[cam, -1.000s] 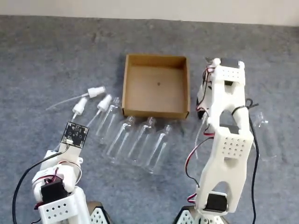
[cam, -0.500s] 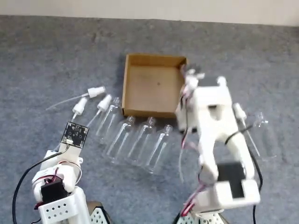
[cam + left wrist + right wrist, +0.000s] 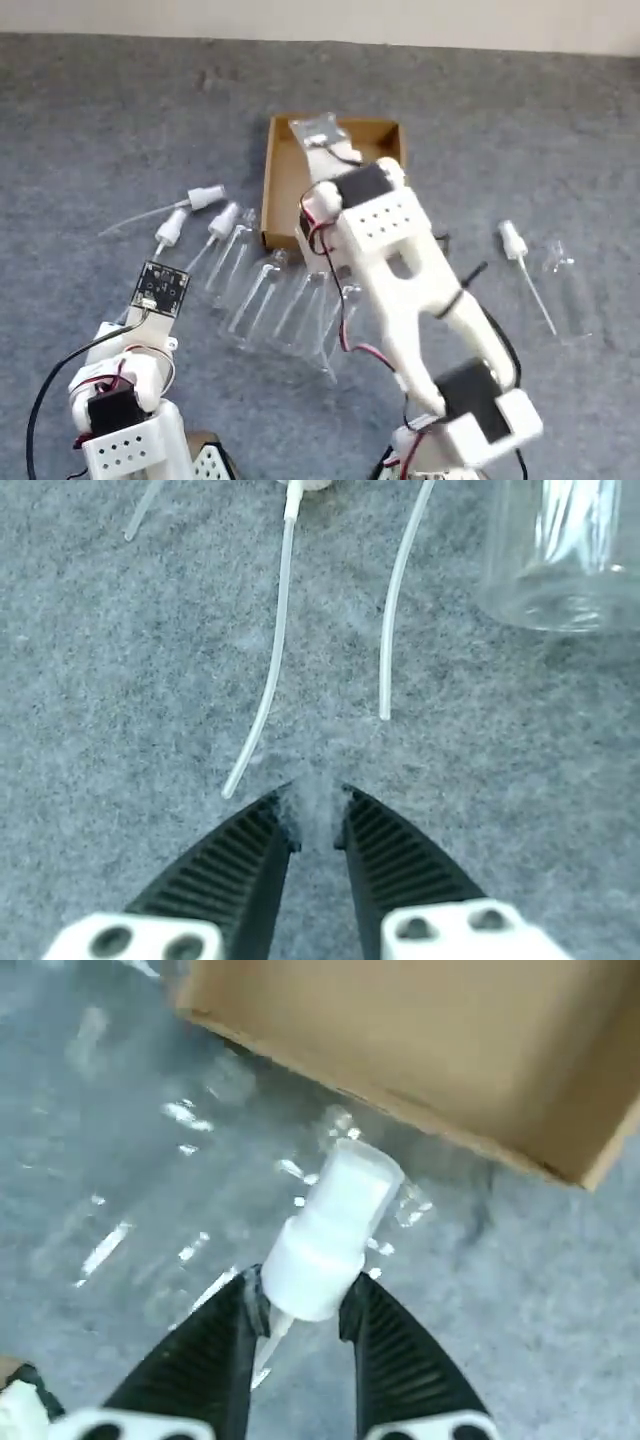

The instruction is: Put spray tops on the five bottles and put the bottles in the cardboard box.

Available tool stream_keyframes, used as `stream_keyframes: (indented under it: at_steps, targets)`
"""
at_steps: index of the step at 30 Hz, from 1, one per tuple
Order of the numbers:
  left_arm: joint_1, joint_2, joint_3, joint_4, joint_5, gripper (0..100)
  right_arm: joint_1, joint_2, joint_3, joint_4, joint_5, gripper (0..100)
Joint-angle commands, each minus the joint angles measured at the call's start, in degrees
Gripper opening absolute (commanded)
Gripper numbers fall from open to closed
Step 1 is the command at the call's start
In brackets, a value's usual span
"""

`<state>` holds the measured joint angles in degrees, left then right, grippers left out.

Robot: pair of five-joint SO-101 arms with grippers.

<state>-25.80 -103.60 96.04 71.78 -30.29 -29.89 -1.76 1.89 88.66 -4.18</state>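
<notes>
My right gripper [image 3: 300, 1292] is shut on a white spray top [image 3: 332, 1228], held above clear bottles [image 3: 130, 1230] just off the front wall of the cardboard box [image 3: 430, 1040]. In the high view the right arm [image 3: 385, 235] crosses the bottle row [image 3: 258, 290] and the box [image 3: 268, 185]. Three spray tops [image 3: 205, 196] lie left of the box. Another spray top [image 3: 513, 240] and a bottle [image 3: 570, 290] lie at the right. My left gripper [image 3: 317, 815] is shut and empty, low over the carpet, facing three thin tubes [image 3: 268, 670] and a bottle's base [image 3: 560, 560].
Grey carpet [image 3: 120, 110] covers the table. The left arm [image 3: 125, 400] rests at the near left, short of the spray tops. Open carpet lies beyond the box and at the far left.
The right arm swung from the right side leftward to the bottle row and the box's front, uncovering the spray top lying on the right. The left arm kept still.
</notes>
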Motion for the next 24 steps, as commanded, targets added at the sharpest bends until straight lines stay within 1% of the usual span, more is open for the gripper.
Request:
stream_keyframes:
  at_steps: [1, 4, 7, 11, 13, 16, 20, 24]
  targets:
    - [-0.6, -0.4, 1.1, -0.3, -0.5, 1, 6.5, -1.0, 3.1, -1.9, -0.5, 0.4]
    - [-0.6, -0.4, 1.1, -0.3, -0.5, 1, 11.7, -4.9, 11.7, -6.5, 1.0, 0.4]
    - [-0.5, -0.4, 1.1, -0.3, -0.5, 1, 14.5, -10.9, 20.8, -10.3, 2.9, 0.4]
    - [-0.5, -0.4, 1.1, -0.3, -0.5, 1, 14.9, -17.0, 30.5, -15.4, 3.0, 0.4]
    - [-0.5, -0.4, 1.1, -0.3, -0.5, 1, 13.5, -18.8, 32.0, -15.8, 2.6, 0.4]
    - [-1.7, -0.7, 1.1, -1.0, -0.6, 1, 9.5, -18.4, 24.9, -13.1, 2.3, 0.4]
    - [-9.5, -0.4, -0.7, -7.9, -1.2, 1, 2.3, -12.9, 11.3, -10.2, -2.5, 0.4]
    - [-15.3, -0.3, -1.7, -9.8, -7.5, 1, -5.1, -1.5, -3.3, -7.4, -5.5, 0.4]
